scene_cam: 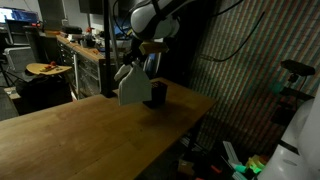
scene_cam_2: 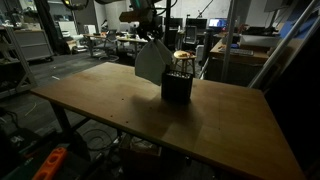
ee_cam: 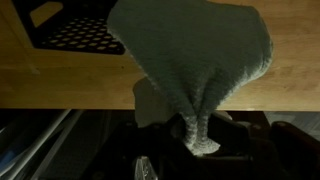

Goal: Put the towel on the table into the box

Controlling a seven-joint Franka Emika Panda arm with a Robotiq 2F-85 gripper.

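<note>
Aloft, towel hangs from pincer beside box.

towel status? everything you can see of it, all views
The towel is pale grey, soft woven-looking cloth, bunched to a narrow neck where the gripper pinches it and fanning out wide from there. In both exterior views it hangs in the air, clear of the wooden table, beside the top of the black perforated box, not inside. Whether its edge brushes the box cannot be told.
</note>
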